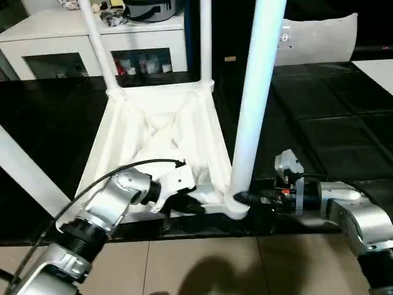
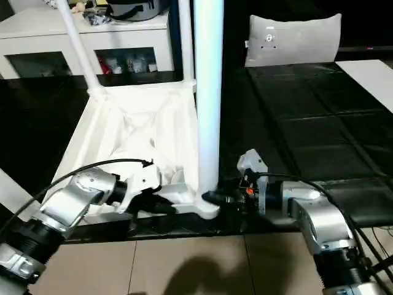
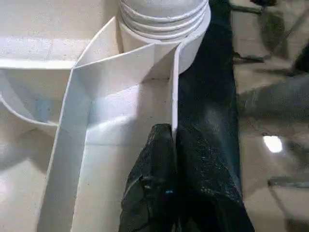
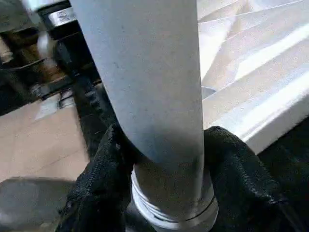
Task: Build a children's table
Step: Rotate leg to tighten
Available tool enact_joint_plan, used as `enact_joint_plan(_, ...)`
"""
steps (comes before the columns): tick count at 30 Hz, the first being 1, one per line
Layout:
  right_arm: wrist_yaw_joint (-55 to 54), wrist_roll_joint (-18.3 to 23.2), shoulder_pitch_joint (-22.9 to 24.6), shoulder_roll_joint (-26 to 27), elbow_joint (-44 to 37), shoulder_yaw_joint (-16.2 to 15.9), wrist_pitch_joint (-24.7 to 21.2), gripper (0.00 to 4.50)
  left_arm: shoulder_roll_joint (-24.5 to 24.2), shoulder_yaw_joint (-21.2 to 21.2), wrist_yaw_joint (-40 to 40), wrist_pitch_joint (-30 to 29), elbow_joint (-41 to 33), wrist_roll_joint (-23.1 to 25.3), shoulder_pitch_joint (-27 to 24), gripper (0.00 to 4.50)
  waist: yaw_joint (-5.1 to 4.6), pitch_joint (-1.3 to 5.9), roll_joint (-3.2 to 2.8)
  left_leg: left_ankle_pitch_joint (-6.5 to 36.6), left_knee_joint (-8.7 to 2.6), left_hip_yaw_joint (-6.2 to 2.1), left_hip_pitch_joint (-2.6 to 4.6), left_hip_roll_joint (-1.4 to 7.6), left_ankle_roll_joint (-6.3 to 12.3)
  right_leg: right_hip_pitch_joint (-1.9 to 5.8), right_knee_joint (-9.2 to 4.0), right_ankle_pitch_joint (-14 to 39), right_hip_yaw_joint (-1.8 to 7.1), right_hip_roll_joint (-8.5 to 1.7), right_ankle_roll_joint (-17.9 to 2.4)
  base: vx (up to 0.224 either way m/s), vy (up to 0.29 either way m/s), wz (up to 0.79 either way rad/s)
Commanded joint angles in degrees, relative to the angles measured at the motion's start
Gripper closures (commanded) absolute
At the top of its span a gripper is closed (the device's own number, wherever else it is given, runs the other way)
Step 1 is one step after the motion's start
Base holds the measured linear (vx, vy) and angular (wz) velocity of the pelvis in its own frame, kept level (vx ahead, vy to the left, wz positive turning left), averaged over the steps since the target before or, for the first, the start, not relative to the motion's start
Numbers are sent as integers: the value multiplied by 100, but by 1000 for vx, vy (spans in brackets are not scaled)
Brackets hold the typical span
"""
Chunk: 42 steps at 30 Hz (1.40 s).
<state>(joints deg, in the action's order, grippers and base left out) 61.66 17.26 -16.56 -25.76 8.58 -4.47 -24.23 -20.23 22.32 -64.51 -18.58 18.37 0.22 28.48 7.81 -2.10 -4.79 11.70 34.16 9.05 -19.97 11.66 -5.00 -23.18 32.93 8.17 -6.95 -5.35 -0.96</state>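
The children's table lies upside down on a raised black surface, its ribbed white top (image 1: 153, 132) facing up. A thick white leg (image 1: 258, 92) stands in the near right corner socket. My right gripper (image 1: 242, 198) is shut on the base of that leg, one black finger (image 4: 104, 159) on each side of it. My left gripper (image 1: 195, 206) is shut on the thin front rim wall (image 3: 174, 87) of the top, close beside the same corner. Two more legs (image 1: 98, 43) rise from the far corners, and another (image 1: 24, 169) slants across at the left.
A low white cabinet (image 1: 153, 37) with glass doors stands behind the table. A grey cushion (image 1: 319, 37) lies at the back right and a white panel (image 1: 377, 70) at the far right. Beige tile floor (image 1: 202, 264) runs along the front edge of the black surface.
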Motion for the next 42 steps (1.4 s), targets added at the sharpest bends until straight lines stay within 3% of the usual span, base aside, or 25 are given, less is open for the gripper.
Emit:
enact_joint_plan(1,-914,-200,-198,565,225,-167,-110,255,623,-162,839,-286,41,-73,124,450,-78,296,89,1303,-391,33,-14,38,234,266,-562,3144,182,-279,-390,0,0,0)
enact_joint_plan(3,-1415,-308,-260,802,296,-104,-217,255,819,-239,1119,-460,52,-66,160,450,-210,277,101,1505,-380,0,-19,-16,140,279,-639,3564,81,-270,-152,0,0,0)
enact_joint_plan(5,-1710,-361,-302,946,338,-45,-291,256,912,-271,1254,-529,71,-60,187,450,-316,280,91,1636,-380,-17,-22,-29,211,276,-688,3615,55,-263,-23,0,0,0)
enact_joint_plan(6,-1970,-516,-334,1059,441,-42,-52,256,971,-276,1292,-550,59,-77,190,450,-354,294,86,1604,-383,-31,-52,-32,245,299,-682,3537,49,-266,4,0,0,0)
enact_joint_plan(9,-2054,-540,-337,1136,532,-7,104,256,948,-226,1244,-516,19,-55,157,450,-460,307,58,1581,-406,-42,-68,-12,339,297,-664,3194,75,-262,-150,0,0,0)
enact_joint_plan(10,-1966,-430,-327,1151,554,55,43,201,883,-170,1166,-435,-2,-8,119,450,-465,309,64,1571,-407,-41,-73,-12,360,305,-655,3143,79,-257,-177,0,0,0)
enact_joint_plan(11,-1944,-422,-316,1153,533,94,35,187,852,-161,1124,-380,-8,31,99,450,-467,312,47,1563,-415,-43,-63,5,386,300,-638,3050,102,-261,-245,0,0,0)
enact_joint_plan(13,-1946,-413,-310,1155,517,122,31,181,836,-161,1103,-349,-11,42,89,450,-464,316,43,1539,-424,-47,-67,20,400,308,-614,2929,116,-264,-321,0,0,0)
enact_joint_plan(14,-1899,-321,-271,1088,406,222,-3,153,753,-167,1047,-296,-29,72,54,450,-443,328,33,1454,-426,-39,-52,39,410,306,-590,2722,146,-272,-436,0,0,0)
enact_joint_plan(16,-1757,-283,-228,947,344,218,-11,153,682,-148,987,-248,-26,76,43,450,-411,338,34,1324,-432,-36,-65,55,419,332,-545,2500,167,-277,-532,0,0,0)
enact_joint_plan(17,-1678,-288,-207,879,328,197,12,142,647,-128,957,-223,-27,87,37,450,-367,353,32,1214,-424,-20,-41,71,444,319,-520,2290,192,-280,-625,0,0,0)
enact_joint_plan(22,-1143,-273,-142,468,299,183,149,99,409,4,672,45,-34,118,-21,450,-247,378,59,832,-409,-10,-76,94,509,360,-421,1779,225,-296,-817,0,0,0)
enact_joint_plan(29,-759,-352,-211,85,366,130,472,45,76,175,103,388,-119,89,-97,450,-171,360,33,939,-419,1,-57,116,475,348,-420,1887,238,-303,-846,0,0,0)
enact_joint_plan(31,-479,-269,-195,5,335,83,519,45,9,208,33,457,-90,112,-84,450,-147,360,45,1031,-420,9,-42,111,453,345,-434,2035,237,-306,-797,0,0,0)
enact_joint_plan(32,-222,-149,-154,-52,243,47,465,71,-28,223,-33,485,-77,108,-74,450,-145,354,47,1025,-424,9,-47,115,454,345,-436,2043,242,-304,-789,0,0,0)
enact_joint_plan(34,167,73,-110,-121,104,9,255,80,-98,239,-185,489,-76,52,-44,450,-115,367,56,961,-416,2,-56,126,517,359,-409,1928,242,-300,-818,0,0,0)
enact_joint_plan(42,499,150,-166,-190,195,-140,240,144,-283,289,-539,458,-112,-22,-14,450,-100,368,70,900,-413,8,-51,130,489,344,-400,1945,248,-309,-883,0,0,0)
